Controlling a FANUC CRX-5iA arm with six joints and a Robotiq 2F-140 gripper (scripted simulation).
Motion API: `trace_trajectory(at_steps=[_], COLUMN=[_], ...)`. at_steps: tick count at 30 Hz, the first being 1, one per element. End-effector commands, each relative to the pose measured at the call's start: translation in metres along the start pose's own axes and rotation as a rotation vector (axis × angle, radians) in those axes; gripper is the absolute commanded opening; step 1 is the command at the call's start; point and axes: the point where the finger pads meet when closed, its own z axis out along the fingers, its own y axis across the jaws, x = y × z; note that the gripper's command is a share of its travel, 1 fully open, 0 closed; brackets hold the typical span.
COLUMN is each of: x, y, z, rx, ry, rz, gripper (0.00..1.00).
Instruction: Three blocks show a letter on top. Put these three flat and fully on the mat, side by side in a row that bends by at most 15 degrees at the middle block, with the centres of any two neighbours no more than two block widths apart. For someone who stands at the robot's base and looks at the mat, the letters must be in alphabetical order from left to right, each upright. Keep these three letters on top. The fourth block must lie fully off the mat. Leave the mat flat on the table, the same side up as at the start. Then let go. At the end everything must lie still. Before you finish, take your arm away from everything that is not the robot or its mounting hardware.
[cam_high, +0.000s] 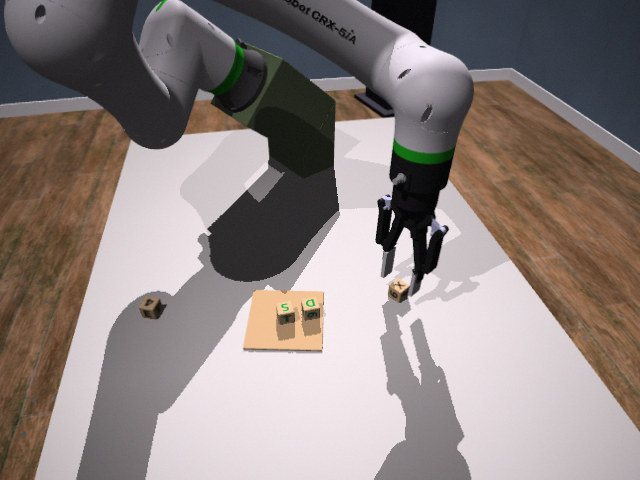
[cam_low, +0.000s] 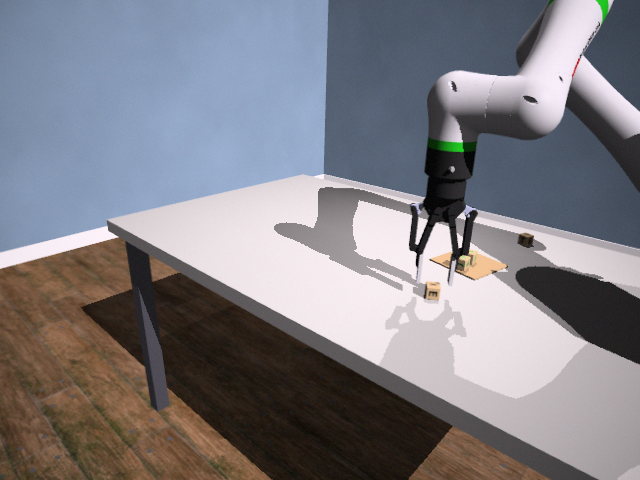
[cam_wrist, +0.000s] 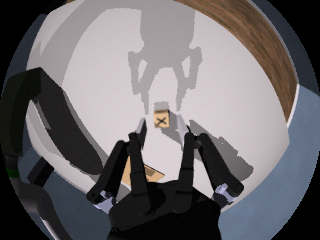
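1. Left of the top view: a block (cam_high: 151, 306) lies on the table (cam_high: 217, 413), well apart from the mat (cam_high: 263, 330). Its top mark reads as a digit, though small; judged to be the fourth block, correctly off the mat.
2. Centre: the mat lies flat and holds two blocks side by side, S (cam_high: 285, 311) to picture-left and D (cam_high: 311, 308) to picture-right, close together. Letters appear inverted to this camera, which I judge means upright from the base side.
3. Right of centre: the X block (cam_high: 399, 290) sits on the table, well off the mat's right side, X on top.
4. The gripper (cam_high: 400, 279) hangs above the X block, fingers apart and holding nothing; one fingertip is just beside the block in the top view.
5. Progress, judged: two of three letters placed; X remains to be grasped, set in the row and released.
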Motion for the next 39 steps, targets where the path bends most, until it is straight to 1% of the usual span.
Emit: trace_trajectory(at_steps=[1, 3, 12, 17, 31, 32, 39], x=[0.0, 0.0, 0.0, 0.0, 0.0, 0.0, 0.0], y=[0.0, 0.0, 0.0, 0.0, 0.0, 0.0, 0.0], z=[0.003, 0.003, 0.023, 0.03, 0.033, 0.033, 0.033], rx=[0.0, 0.0, 0.0, 0.0, 0.0, 0.0, 0.0], ry=[0.0, 0.0, 0.0, 0.0, 0.0, 0.0, 0.0], rz=[0.0, 0.0, 0.0, 0.0, 0.0, 0.0, 0.0], gripper=[0.4, 0.4, 0.4, 0.4, 0.4, 0.28, 0.28])
